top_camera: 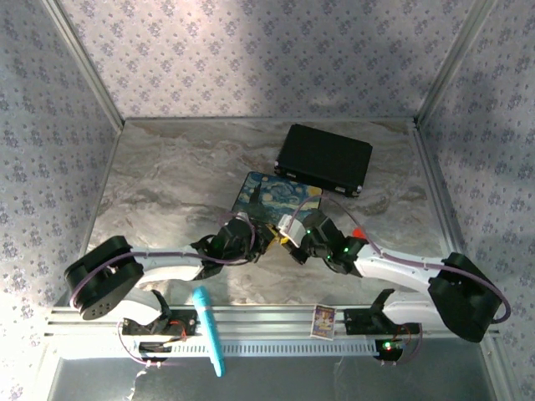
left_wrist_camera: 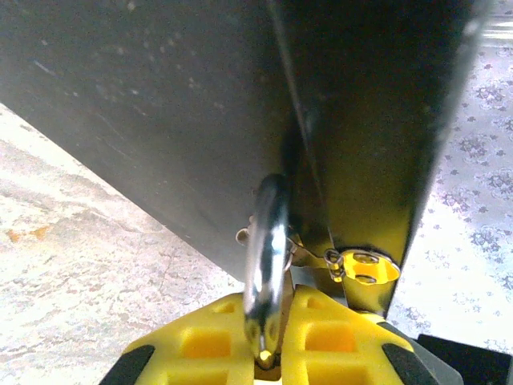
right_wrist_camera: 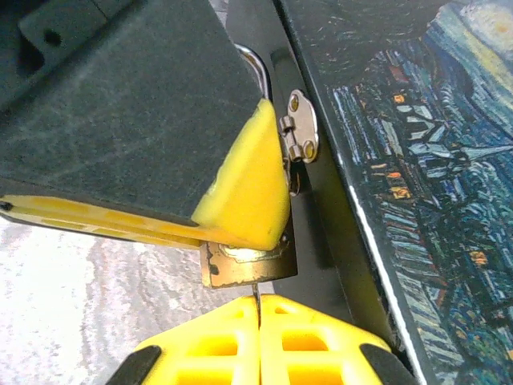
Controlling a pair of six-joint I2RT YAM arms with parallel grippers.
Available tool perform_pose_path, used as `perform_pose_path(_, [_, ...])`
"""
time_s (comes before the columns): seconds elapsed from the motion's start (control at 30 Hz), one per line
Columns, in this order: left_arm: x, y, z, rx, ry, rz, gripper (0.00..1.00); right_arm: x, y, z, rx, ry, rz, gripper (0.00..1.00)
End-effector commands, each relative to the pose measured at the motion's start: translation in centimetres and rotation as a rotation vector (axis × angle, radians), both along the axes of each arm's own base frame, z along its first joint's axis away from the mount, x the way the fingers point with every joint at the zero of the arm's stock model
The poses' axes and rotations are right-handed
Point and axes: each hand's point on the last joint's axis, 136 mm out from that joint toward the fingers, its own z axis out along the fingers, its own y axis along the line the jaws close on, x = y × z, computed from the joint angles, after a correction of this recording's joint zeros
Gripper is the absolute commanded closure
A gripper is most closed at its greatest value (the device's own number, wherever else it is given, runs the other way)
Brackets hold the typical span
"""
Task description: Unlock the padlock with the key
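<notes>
Top view: a marbled table point(top_camera: 167, 184) enclosed by floral-papered walls point(top_camera: 251, 50) carries a painted box point(top_camera: 280, 192), lid down. A shut black case point(top_camera: 324, 159) lies just behind the box to the right, and the left gripper point(top_camera: 261, 240) and right gripper point(top_camera: 291, 241) meet at the box's near edge. Left wrist view: the left fingers are clamped on the brass body of the padlock point(left_wrist_camera: 268, 257), which hangs at the box's hasp point(left_wrist_camera: 365, 269). Right wrist view: the right fingers are pressed together on the key point(right_wrist_camera: 257, 293), a thin sliver entering the brass padlock body just beside the box's side.
</notes>
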Motion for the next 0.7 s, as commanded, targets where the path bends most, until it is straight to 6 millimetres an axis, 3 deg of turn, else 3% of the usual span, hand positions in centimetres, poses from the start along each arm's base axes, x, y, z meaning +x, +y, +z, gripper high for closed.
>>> perform_pose_path(0.0, [-2.5, -1.8, 0.9, -0.047, -0.005, -0.136, 1.00, 1.3, 0.0, 1.2, 0.089, 0.076, -0.054, 0.93])
perform_pose_path(0.2, [-2.6, -1.4, -0.1, -0.030, 0.006, -0.129, 1.00, 3.1, -1.5, 0.8, 0.133, 0.183, -0.153, 0.88])
perform_pose_path(0.33, [-2.5, -1.0, -1.1, -0.003, 0.018, -0.119, 1.00, 2.8, -0.8, 0.6, 0.114, 0.185, -0.149, 0.73])
perform_pose_path(0.5, [-2.0, 0.4, -3.0, 0.057, 0.032, -0.083, 1.00, 2.4, -0.4, 0.0, 0.114, 0.188, -0.177, 0.69])
perform_pose_path(0.67, [-1.5, 1.7, -4.5, 0.104, 0.021, -0.047, 1.00, 3.2, -1.9, -0.8, 0.164, 0.197, -0.330, 0.60])
